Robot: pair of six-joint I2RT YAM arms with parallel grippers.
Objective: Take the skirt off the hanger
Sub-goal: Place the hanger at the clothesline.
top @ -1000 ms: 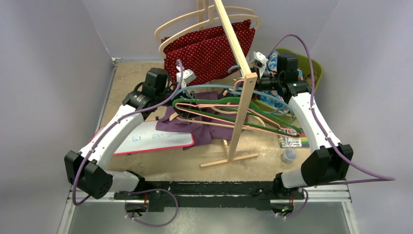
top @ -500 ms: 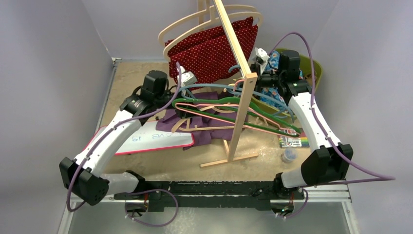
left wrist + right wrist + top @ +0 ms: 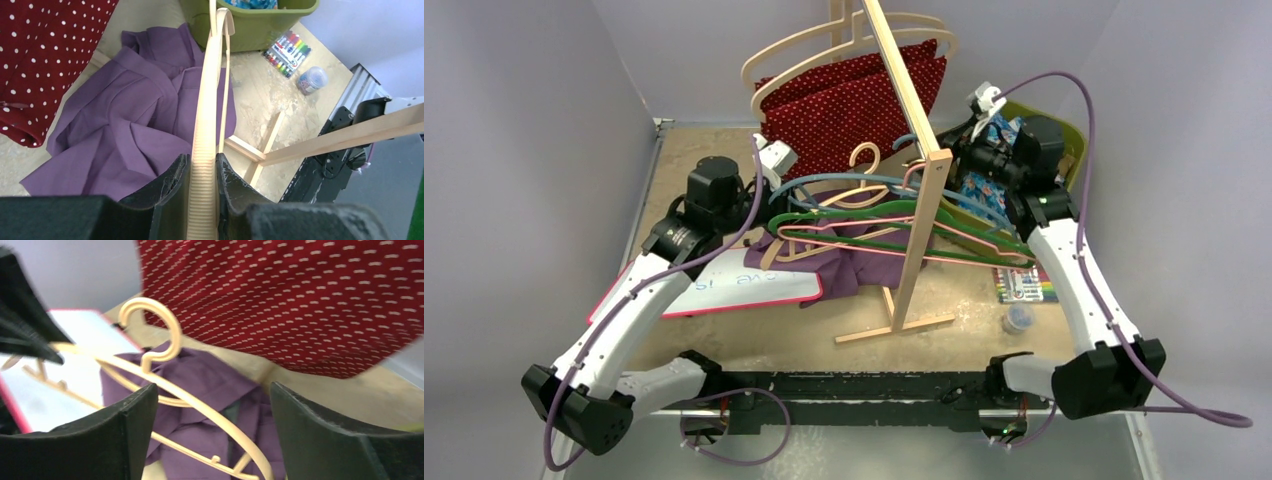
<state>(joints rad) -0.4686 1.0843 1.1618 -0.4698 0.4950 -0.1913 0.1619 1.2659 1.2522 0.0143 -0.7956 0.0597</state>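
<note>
The purple skirt (image 3: 824, 262) lies crumpled on the table under the rack, with nothing gripping it; I also see this skirt (image 3: 125, 125) below the left gripper and this skirt (image 3: 210, 372) below the right. My left gripper (image 3: 786, 192) is shut on one ribbed arm of a bare cream hanger (image 3: 207, 115), with the left gripper (image 3: 202, 160) squeezing it from both sides. The cream hanger's hook (image 3: 862, 158) points up. My right gripper (image 3: 959, 150) is open and drawn back toward the bin. Seen from the right wrist, the right gripper (image 3: 212, 390) is empty, and the cream hanger (image 3: 155, 330) hangs beyond its fingers.
A wooden rack (image 3: 914, 210) carries green (image 3: 874, 215), blue and pink hangers. A red dotted garment (image 3: 854, 100) hangs on another cream hanger behind. A whiteboard (image 3: 734, 285) lies at left. A green bin (image 3: 1064, 135), markers (image 3: 1024, 290) and a small jar (image 3: 1018, 320) are at right.
My left gripper shut on the cream hanger. The right gripper let go, opened and pulled back to the right. The hanger's hook now stands free above the skirt.
</note>
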